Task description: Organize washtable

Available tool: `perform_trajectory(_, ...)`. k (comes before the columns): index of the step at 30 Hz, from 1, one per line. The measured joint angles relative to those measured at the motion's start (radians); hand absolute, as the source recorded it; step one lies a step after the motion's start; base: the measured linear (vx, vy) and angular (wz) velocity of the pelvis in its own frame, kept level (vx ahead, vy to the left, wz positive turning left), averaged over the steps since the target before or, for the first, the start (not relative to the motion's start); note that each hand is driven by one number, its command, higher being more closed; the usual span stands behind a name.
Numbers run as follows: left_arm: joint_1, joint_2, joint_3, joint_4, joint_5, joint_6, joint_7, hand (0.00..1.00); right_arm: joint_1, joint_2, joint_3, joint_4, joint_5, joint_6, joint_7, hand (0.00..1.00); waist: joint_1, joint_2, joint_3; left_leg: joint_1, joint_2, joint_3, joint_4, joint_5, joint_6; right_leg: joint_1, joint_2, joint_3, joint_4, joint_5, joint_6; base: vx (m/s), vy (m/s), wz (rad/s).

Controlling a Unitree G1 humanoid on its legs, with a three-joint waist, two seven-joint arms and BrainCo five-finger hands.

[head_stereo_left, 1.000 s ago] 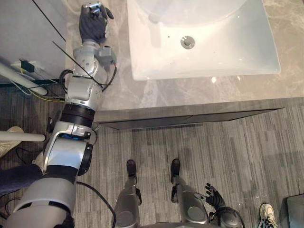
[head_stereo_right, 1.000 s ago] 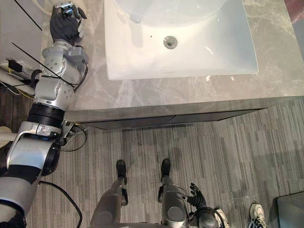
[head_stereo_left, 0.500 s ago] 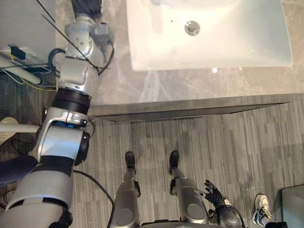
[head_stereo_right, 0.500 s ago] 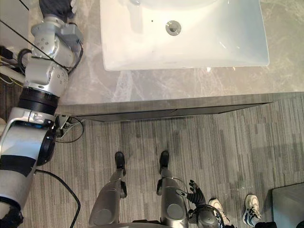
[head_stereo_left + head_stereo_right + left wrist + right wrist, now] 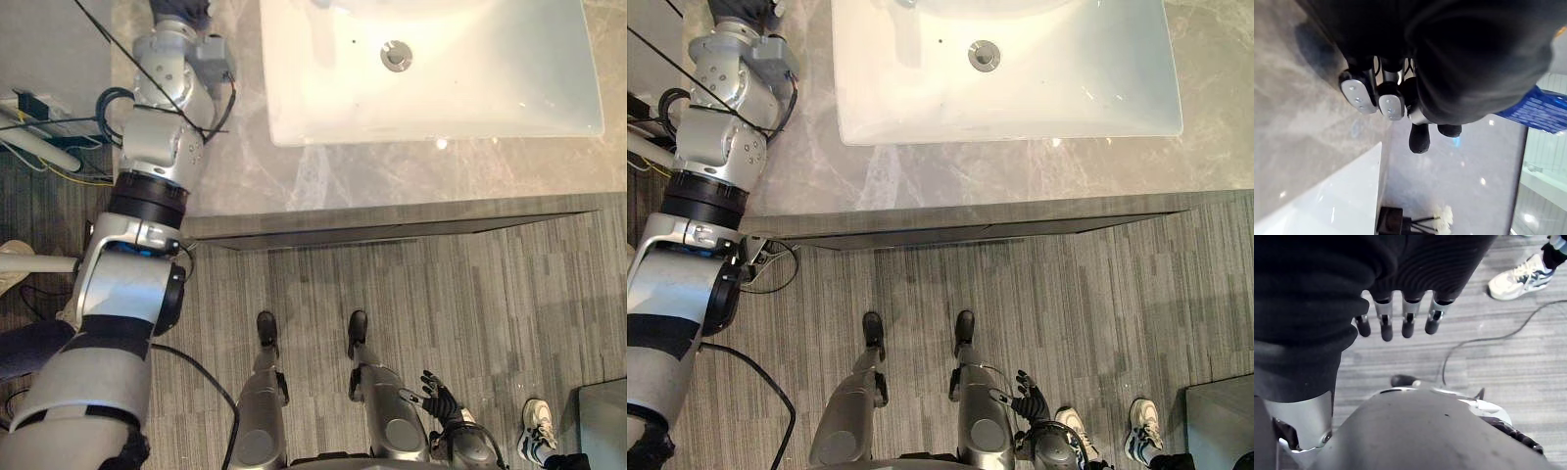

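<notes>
Left wrist view shows the left hand (image 5: 1390,104) over the grey counter (image 5: 1298,98), arm stretched far forward, a blue packet (image 5: 1540,108) just beside it; whether it grips that packet I cannot tell. If held, it should go down upright, clear of the sink (image 5: 470,88) to the hand's right. Low over the floor (image 5: 1488,362) the right hand (image 5: 1406,318) hangs, fingers straight, slightly spread, empty.

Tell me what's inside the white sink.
A round metal drain sits in the sink, no loose items visible. The bowl's far part runs past the picture's edge, so that stays unseen.
</notes>
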Motion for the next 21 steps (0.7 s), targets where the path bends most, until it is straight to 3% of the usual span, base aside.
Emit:
perform_trajectory(2, 0.130, -0.035, 0.009, -0.122, 0.033, 0.000, 0.000, 1.00, 0.000, -0.002, -0.001, 0.007, -0.002, 0.001, 0.001, 0.00, 0.010, 0.011, -0.006, 0.011, -0.001, -0.004, 0.000, 0.000, 0.000, 0.013, -0.001, -0.002, 0.000, -0.002, 0.000, 0.00, 0.006, 0.06)
perform_trajectory(5, 0.390, -0.115, 0.037, -0.297, 0.129, 0.000, -0.006, 1.00, 0.002, -0.011, -0.026, 0.045, -0.018, 0.002, 0.009, 0.00, 0.024, 0.050, -0.044, 0.050, -0.002, -0.020, -0.012, -0.001, 0.000, 0.056, -0.001, -0.020, 0.002, -0.018, 0.005, 0.01, 0.004, 0.19)
perform_trajectory(6, 0.519, -0.142, 0.058, -0.361, 0.169, 0.000, -0.019, 1.00, 0.007, -0.014, -0.041, 0.063, -0.026, 0.002, 0.009, 0.00, 0.029, 0.071, -0.078, 0.071, -0.002, -0.027, -0.018, -0.002, -0.001, 0.078, -0.001, -0.028, 0.003, -0.029, 0.006, 0.03, 0.002, 0.19)
perform_trajectory(10, 0.799, -0.196, 0.123, -0.531, 0.226, -0.009, -0.065, 1.00, 0.028, -0.032, -0.051, 0.114, -0.057, 0.001, 0.025, 0.00, 0.054, 0.115, -0.169, 0.128, -0.001, -0.040, -0.045, -0.005, -0.006, 0.130, 0.000, -0.047, 0.004, -0.052, 0.011, 0.05, -0.005, 0.12)
perform_trajectory(16, 1.134, -0.328, 0.289, -0.721, 0.307, -0.067, -0.106, 1.00, 0.048, -0.023, -0.087, 0.180, -0.088, 0.001, 0.030, 0.00, 0.086, 0.129, -0.271, 0.203, 0.000, -0.068, -0.044, -0.025, -0.017, 0.225, 0.000, -0.080, 0.002, -0.083, 0.014, 0.07, -0.013, 0.17)
perform_trajectory(17, 1.199, -0.368, 0.324, -0.730, 0.330, -0.073, -0.106, 1.00, 0.052, -0.022, -0.089, 0.201, -0.089, 0.001, 0.030, 0.00, 0.102, 0.128, -0.292, 0.214, 0.000, -0.070, -0.042, -0.030, -0.018, 0.237, 0.000, -0.082, 0.003, -0.090, 0.014, 0.03, -0.010, 0.18)
perform_trajectory(21, 1.418, -0.494, 0.412, -0.702, 0.345, -0.086, -0.105, 1.00, 0.063, -0.010, -0.118, 0.246, -0.089, 0.003, 0.030, 0.00, 0.114, 0.123, -0.336, 0.239, 0.000, -0.096, -0.035, -0.036, -0.020, 0.280, 0.000, -0.110, 0.007, -0.104, 0.013, 0.02, -0.014, 0.23)
